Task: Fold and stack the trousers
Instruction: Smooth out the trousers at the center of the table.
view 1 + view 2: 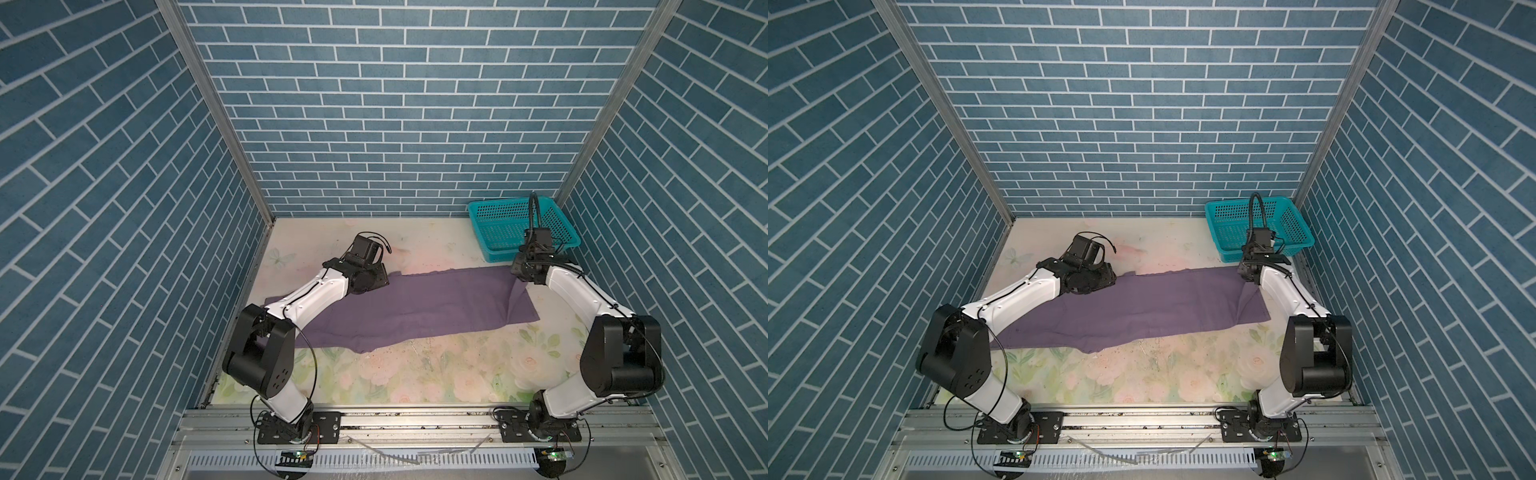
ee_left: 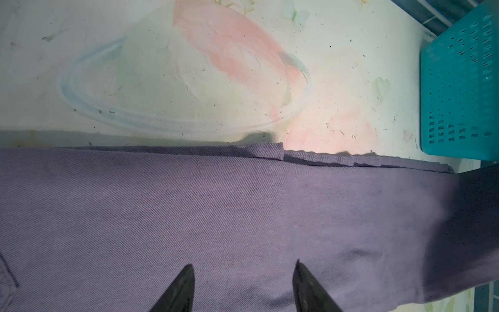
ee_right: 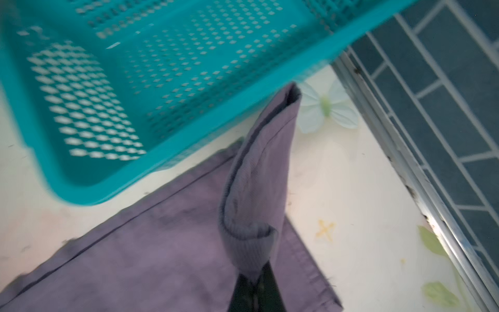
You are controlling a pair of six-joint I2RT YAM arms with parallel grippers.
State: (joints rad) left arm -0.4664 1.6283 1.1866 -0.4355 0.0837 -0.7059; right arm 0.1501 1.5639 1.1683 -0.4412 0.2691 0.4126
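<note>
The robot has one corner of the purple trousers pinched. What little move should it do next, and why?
Probably the left pincer should dip down and close on the trousers. It stands open over the cloth, gripping nothing, while the right pincer is shut on a raised corner beside the basket. With both ends held, the fold would likely come out neater.

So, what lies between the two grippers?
Only the trousers, lying spread out from the left gripper to the right gripper; both top views show it.
</note>
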